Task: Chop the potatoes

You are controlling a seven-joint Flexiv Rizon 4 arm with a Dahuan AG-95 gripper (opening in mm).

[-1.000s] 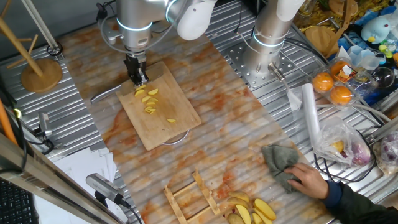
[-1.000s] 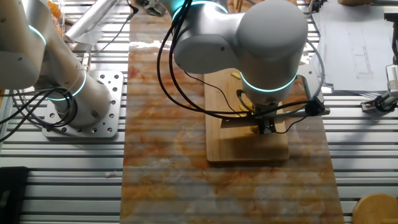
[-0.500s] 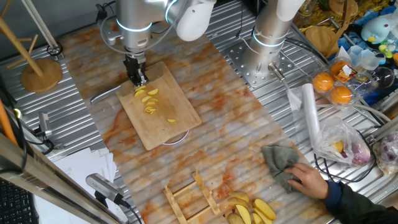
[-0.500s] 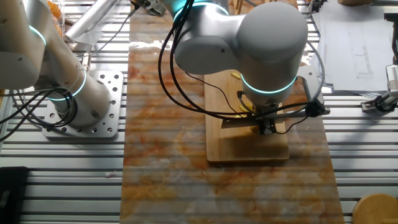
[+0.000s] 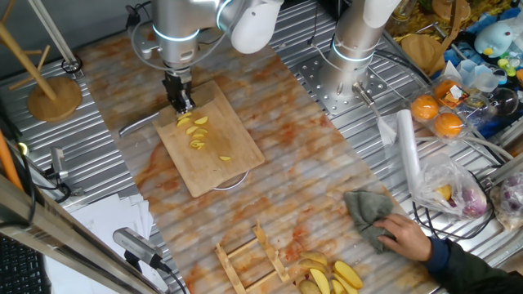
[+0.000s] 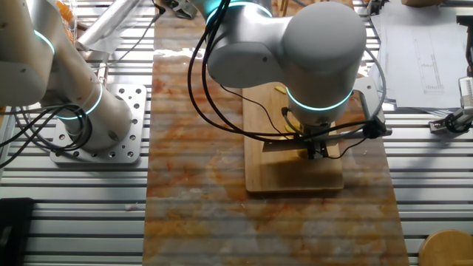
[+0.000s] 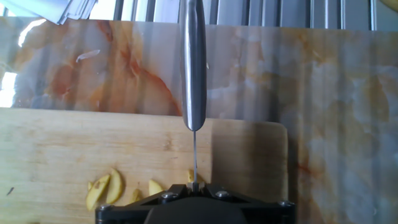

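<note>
A knife point(image 7: 193, 68) is gripped by the gripper point(image 5: 181, 100), its metal handle seen running away from the hand in the hand view, with the thin blade edge held above the bamboo cutting board point(image 5: 210, 139). The gripper is positioned at the board's far corner in one fixed view, just beside the topmost of the potatoes point(image 5: 196, 131), which are spread as small yellow slices along the middle of the board. In the hand view several slices point(image 7: 106, 186) are seen lying on the wood next to the blade. The board is laid on an orange-veined marble-patterned mat point(image 5: 319, 180). Near the mat's lower edge a grey cloth point(image 5: 369, 214) is held by a person's hand point(image 5: 406, 237), and a pile of larger pale wedges point(image 5: 331, 278) is seen beside a wooden rack point(image 5: 249, 260).
</note>
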